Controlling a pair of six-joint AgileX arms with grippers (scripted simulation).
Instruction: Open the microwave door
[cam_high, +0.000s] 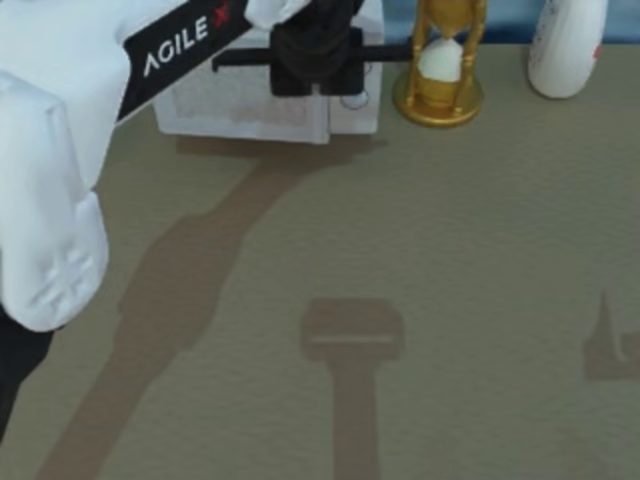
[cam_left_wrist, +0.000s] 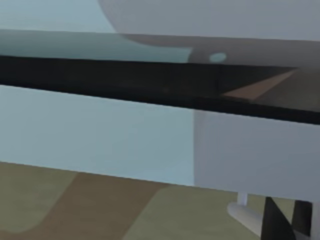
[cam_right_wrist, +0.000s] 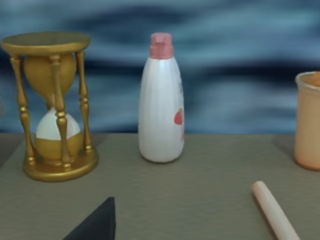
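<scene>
Microwave (cam_high: 345, 112): far edge of the table (cam_high: 450, 260), left of centre; microwave door (cam_high: 245, 112) faces near.
Left gripper (cam_high: 318, 50): at the microwave's front, by the door's right edge; whether its fingers are spread or grasp anything cannot be told.
Gold hourglass (cam_high: 440, 65): just right of the microwave.
White bottle (cam_high: 567, 45): far right, pink-capped.
Right arm: out of sight.

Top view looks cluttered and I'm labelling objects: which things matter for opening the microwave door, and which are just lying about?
Job: microwave; microwave door; left gripper at the microwave's front.

Lying about: gold hourglass; white bottle; orange cup; pale stick.
</scene>
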